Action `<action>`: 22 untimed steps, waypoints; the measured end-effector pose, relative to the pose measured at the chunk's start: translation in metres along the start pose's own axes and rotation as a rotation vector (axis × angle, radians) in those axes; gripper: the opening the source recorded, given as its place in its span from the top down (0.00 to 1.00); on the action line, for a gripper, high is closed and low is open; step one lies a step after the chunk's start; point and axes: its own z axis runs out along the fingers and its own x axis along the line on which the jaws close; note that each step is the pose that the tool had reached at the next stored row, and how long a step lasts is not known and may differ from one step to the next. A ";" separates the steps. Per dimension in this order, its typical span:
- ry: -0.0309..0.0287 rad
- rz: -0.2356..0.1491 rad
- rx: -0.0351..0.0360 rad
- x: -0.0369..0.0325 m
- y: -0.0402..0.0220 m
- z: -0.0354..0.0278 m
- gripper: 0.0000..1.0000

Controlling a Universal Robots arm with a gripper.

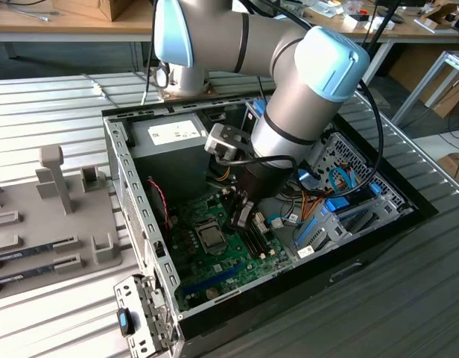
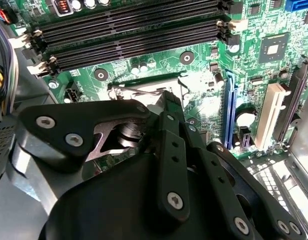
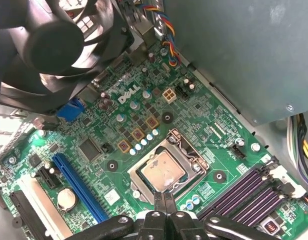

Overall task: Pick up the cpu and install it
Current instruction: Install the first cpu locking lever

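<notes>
- An open computer case (image 1: 140, 224) is seen lying on a ribbed metal worktop (image 1: 58, 321) in the exterior view, with the green motherboard (image 1: 237, 257) exposed inside.
- The cpu (image 3: 163, 172) is found seated in its socket on the motherboard, silvery top up, framed by the metal retention bracket (image 3: 194, 150); in the exterior view it (image 1: 211, 237) appears as a small grey square.
- The pincer (image 3: 165, 200) is held just above the socket's edge, its two black fingertips (image 3: 160, 199) pressed together with nothing gripped between them.
- In the exterior view the pincer (image 1: 241, 216) is placed at about 2 o'clock from the cpu, close over the board.
- Black memory slots (image 2: 134, 30) are seen beyond the socket in the second wrist view.
- A black fan (image 3: 49, 45) and the grey power-supply box (image 1: 173, 134) are seen inside the case.
- A grey fixture (image 1: 54, 179) with uprights is set on the worktop at 9 o'clock from the case.
</notes>
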 end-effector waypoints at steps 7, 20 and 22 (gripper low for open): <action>0.0005 0.000 0.0005 0.0037 -0.0044 0.0049 0.89; 0.0012 0.000 0.0011 0.0057 -0.0109 0.0194 0.89; 0.0018 0.001 0.0015 0.0056 -0.0119 0.0213 0.89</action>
